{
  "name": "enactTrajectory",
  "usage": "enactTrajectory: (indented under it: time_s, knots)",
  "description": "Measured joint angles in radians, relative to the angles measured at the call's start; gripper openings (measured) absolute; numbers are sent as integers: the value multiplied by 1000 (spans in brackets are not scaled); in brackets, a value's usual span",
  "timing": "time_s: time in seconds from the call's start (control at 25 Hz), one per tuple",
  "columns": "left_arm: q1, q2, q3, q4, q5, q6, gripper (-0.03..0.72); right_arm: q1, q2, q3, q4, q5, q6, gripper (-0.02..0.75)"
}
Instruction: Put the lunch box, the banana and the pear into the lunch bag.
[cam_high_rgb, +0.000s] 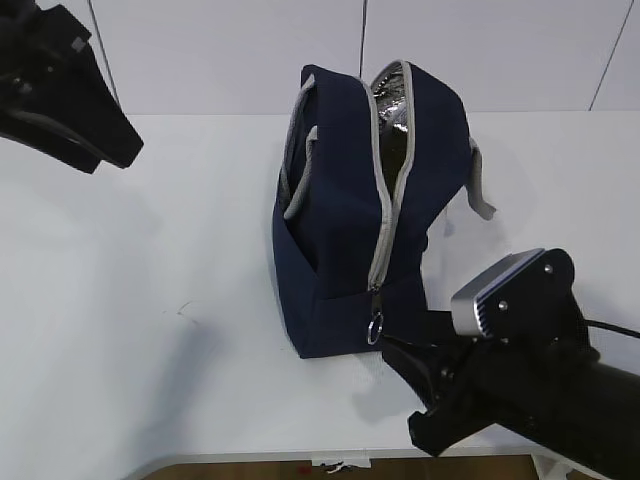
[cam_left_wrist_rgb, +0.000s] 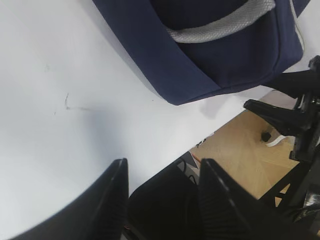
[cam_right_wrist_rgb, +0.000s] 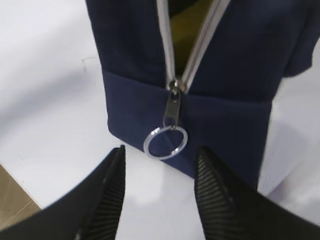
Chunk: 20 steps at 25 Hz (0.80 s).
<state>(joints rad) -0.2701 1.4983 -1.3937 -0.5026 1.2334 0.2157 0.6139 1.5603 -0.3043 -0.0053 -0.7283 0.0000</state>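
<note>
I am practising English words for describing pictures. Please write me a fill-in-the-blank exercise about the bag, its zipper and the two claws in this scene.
1. The lunch bag is made of fabric in the colour ____.
2. On the zipper slider hangs a metal pull shaped like a ____.
3. The zipper is partly ____, showing silver foil lining inside.
4. The right claw faces that pull, and both it and the left claw hold ____.

Missing words: navy blue; ring; open; nothing

One bag, two grippers, one table

There is one lunch bag (cam_high_rgb: 335, 260) with two grey handles (cam_high_rgb: 296, 165) and one ring pull (cam_right_wrist_rgb: 165, 142); one left gripper (cam_left_wrist_rgb: 162, 200), one right gripper (cam_right_wrist_rgb: 160, 195), one white table (cam_high_rgb: 150, 330).
</note>
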Motion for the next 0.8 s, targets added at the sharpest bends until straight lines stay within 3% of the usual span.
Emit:
enactTrajectory:
  time_s: [0.8]
  knots:
    - [0,0,0,0,0,0,333,0,184,-11,-51,-163,85,348]
